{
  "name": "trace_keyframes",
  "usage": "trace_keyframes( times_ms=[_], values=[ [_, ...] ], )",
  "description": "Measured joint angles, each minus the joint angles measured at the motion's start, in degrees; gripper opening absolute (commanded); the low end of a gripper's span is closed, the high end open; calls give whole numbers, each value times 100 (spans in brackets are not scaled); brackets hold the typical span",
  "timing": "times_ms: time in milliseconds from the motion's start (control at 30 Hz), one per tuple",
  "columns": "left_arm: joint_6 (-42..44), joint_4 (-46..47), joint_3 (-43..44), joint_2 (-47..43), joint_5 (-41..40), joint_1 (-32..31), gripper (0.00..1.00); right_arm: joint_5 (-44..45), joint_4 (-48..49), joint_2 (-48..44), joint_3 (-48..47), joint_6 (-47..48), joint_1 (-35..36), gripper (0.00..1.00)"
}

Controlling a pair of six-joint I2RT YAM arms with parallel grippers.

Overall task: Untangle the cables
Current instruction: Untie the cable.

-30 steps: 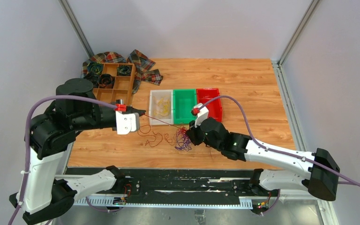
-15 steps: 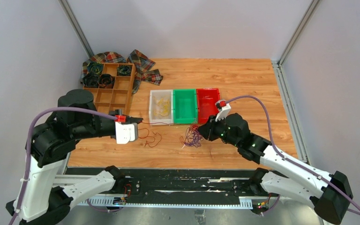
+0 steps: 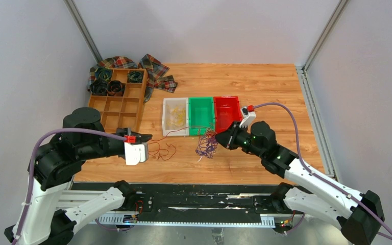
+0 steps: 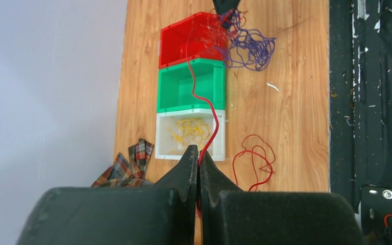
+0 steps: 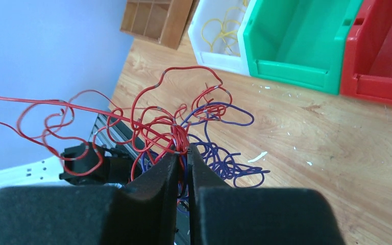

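The cables are a clump of red and purple wires hanging just in front of the bins. My right gripper is shut on this clump; in the right wrist view red loops and purple loops spill from its tips. My left gripper is shut on one red wire that runs over the white and green bins to the clump. Its tips pinch that wire. Loose red loops lie on the table between the grippers.
A white bin holds yellow wires. A green bin and a red bin stand beside it. A wooden tray with black coiled rolls and a plaid cloth are at the back left.
My right gripper has moved right and away with the clump. My left gripper has lowered a little, still holding a red wire that runs as a long strand between them.
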State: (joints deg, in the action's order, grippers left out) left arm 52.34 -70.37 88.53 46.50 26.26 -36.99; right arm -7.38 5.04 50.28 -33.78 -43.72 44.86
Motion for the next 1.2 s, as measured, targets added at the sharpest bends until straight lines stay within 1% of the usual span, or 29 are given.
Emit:
trace_keyframes(
  times_ms=[100, 167, 267, 367, 467, 633, 833, 967, 1067, 1200],
  values=[
    [98, -26, -114, -72, -85, 0, 1, 9, 28, -127, -2, -133, -131, 8],
    [140, -44, -118, -72, -155, 0, 1, 13, -33, -127, -20, -125, -223, 13],
    [188, -81, -2, -31, -260, 0, 1, -13, -319, 74, -114, 212, -267, 21],
    [122, -133, 439, 164, -238, 0, 1, -166, -669, 446, -275, 693, -251, 29],
    [-13, -131, 859, 400, -120, 0, 1, -232, -1036, 857, -485, 1207, -61, 39],
    [-212, -129, 1045, 680, 85, 0, 1, 17, -1569, 1401, -988, 1867, 479, 47],
    [-308, -131, 927, 702, 109, 0, 1, 968, -1989, 1908, -1764, 2404, 1196, 48],
    [-306, -133, 839, 588, 70, 0, 1, 1303, -1954, 1993, -1897, 2614, 1558, 47],
    [-302, -133, 791, 507, 42, 0, 1, 1445, -1569, 1978, -1816, 2903, 1996, 48],
    [-286, -133, 778, 492, 0, 0, 1, 1381, -807, 1969, -1550, 3316, 2533, 51]
  ],
)
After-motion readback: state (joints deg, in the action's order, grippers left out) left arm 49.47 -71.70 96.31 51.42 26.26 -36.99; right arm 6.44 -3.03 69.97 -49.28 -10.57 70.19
